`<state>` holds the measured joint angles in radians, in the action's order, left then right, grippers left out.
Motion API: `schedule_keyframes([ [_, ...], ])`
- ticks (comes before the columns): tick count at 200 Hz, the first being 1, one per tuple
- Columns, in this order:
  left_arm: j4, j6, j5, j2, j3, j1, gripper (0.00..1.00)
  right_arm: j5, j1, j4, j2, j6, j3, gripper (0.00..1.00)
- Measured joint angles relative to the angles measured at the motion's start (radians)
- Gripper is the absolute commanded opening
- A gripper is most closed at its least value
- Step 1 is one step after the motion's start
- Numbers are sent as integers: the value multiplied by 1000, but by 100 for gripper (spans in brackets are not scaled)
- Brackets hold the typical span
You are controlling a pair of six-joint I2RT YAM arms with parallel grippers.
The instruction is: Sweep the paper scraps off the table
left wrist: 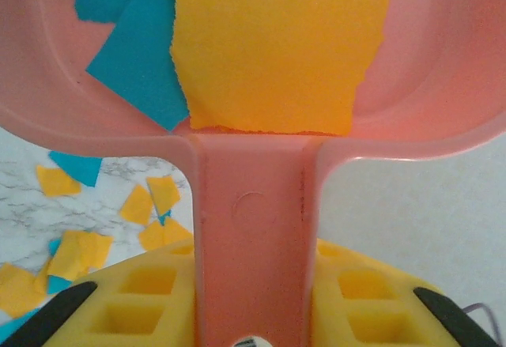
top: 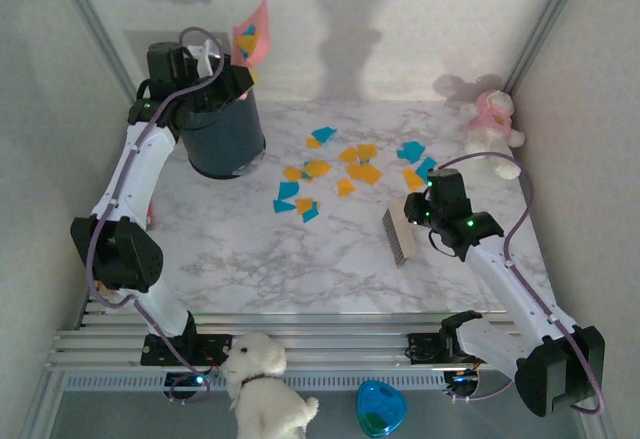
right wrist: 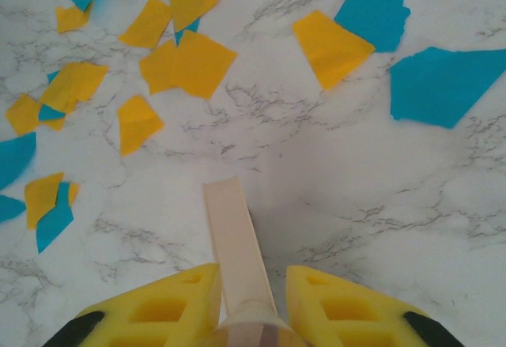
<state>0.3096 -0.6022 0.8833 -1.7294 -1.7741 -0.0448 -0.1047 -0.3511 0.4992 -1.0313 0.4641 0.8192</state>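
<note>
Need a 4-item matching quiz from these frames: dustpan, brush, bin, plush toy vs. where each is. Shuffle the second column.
Things
1. pink plastic dustpan
2. pale wooden-handled brush
3. dark round bin
4. pink-and-white plush toy

Places
a. far right corner of the white marble table
b. gripped by the right end effector, near side of the paper scraps
c. raised in the left end effector, scraps inside
d. far left of the table, under the dustpan

Pairs: 1-c, 2-b, 3-d, 4-a

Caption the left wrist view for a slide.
Pink dustpan gripped by its handle, orange and teal paper scraps inside.
</note>
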Motion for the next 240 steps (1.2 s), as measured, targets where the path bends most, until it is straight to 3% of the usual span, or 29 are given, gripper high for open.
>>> schedule_keyframes([
  [114,-225,-374,61,-60,85,54,0,2,0,0,-14,0,6,0],
  [240,-657,-794,61,-53,340,81,0,2,0,0,-20,0,6,0],
])
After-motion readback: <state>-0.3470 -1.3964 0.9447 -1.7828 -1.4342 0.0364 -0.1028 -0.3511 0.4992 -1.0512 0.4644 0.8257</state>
